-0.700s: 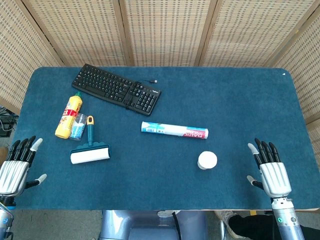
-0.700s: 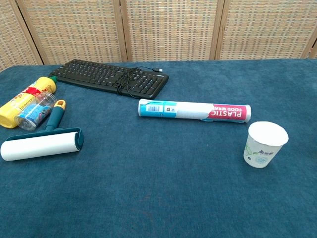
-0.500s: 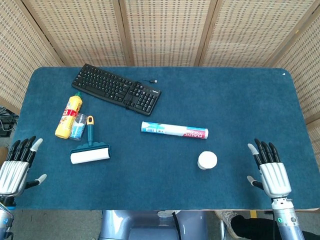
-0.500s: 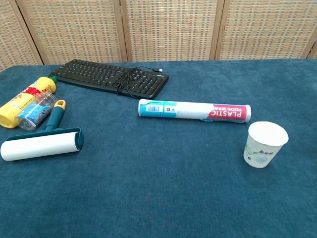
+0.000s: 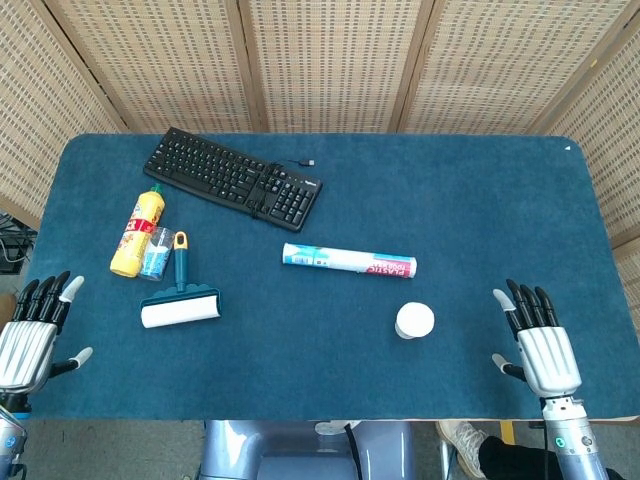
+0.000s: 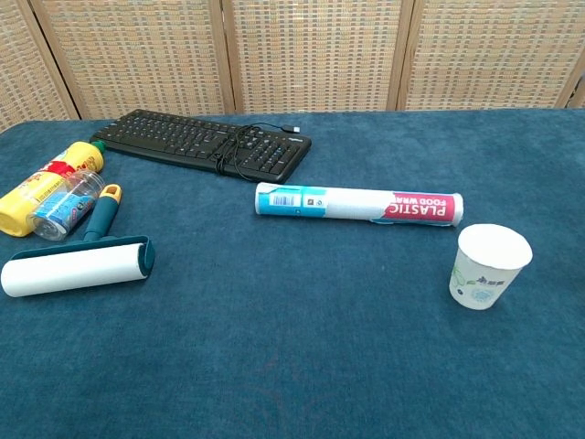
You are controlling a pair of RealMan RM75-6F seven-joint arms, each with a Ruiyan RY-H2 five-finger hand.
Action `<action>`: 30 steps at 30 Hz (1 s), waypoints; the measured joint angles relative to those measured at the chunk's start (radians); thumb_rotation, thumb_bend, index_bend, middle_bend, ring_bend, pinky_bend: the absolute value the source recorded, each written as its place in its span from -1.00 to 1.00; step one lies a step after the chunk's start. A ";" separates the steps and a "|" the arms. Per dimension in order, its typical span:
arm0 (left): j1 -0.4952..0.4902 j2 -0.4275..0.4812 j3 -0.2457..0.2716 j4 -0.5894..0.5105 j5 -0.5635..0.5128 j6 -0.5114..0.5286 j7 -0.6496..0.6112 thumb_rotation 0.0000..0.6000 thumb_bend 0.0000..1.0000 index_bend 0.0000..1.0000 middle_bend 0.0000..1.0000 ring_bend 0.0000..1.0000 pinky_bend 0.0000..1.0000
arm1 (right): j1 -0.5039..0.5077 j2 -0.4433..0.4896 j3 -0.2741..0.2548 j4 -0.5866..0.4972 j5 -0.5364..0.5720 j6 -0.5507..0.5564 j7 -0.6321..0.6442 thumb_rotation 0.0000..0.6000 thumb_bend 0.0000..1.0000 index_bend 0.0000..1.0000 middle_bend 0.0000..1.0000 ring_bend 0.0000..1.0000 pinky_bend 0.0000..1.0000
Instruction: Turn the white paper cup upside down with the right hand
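The white paper cup [image 5: 414, 321] [image 6: 489, 266] stands upright on the blue table, mouth up, right of centre near the front edge. My right hand [image 5: 540, 342] hovers open at the front right, well to the right of the cup and holding nothing. At the front left corner my left hand [image 5: 30, 335] is also open and empty. Neither hand shows in the chest view.
A roll of plastic food wrap [image 5: 349, 261] lies just behind the cup. A lint roller [image 5: 180, 303], a yellow bottle [image 5: 138, 231] and a small clear cup [image 5: 157, 253] sit at the left. A black keyboard [image 5: 234, 178] lies at the back left. Wicker screens stand behind the table [image 5: 470, 190].
My right hand has shifted slightly toward the front edge. Nothing else has moved.
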 measured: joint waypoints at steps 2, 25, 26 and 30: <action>0.000 0.000 0.000 -0.002 0.000 0.002 0.003 1.00 -0.88 -1.00 -1.00 -1.00 -1.00 | -0.001 0.001 -0.001 -0.001 0.000 -0.002 0.001 1.00 -0.65 -1.00 -1.00 -1.00 -1.00; -0.002 0.002 0.003 -0.008 -0.008 -0.013 0.012 1.00 -0.86 -1.00 -1.00 -1.00 -1.00 | 0.035 0.005 0.014 -0.098 0.001 -0.051 -0.064 1.00 -0.63 -0.47 -1.00 -1.00 -0.91; -0.003 0.003 0.003 -0.009 -0.007 -0.015 0.012 1.00 -0.86 -1.00 -1.00 -1.00 -1.00 | 0.041 0.006 0.018 -0.115 0.008 -0.066 -0.080 1.00 -0.63 -0.48 -1.00 -1.00 -0.91; -0.005 0.004 0.003 -0.008 -0.012 -0.021 0.010 1.00 -0.86 -1.00 -1.00 -1.00 -1.00 | 0.077 0.014 0.034 -0.197 0.061 -0.151 -0.167 1.00 -0.63 -0.54 -1.00 -1.00 -0.92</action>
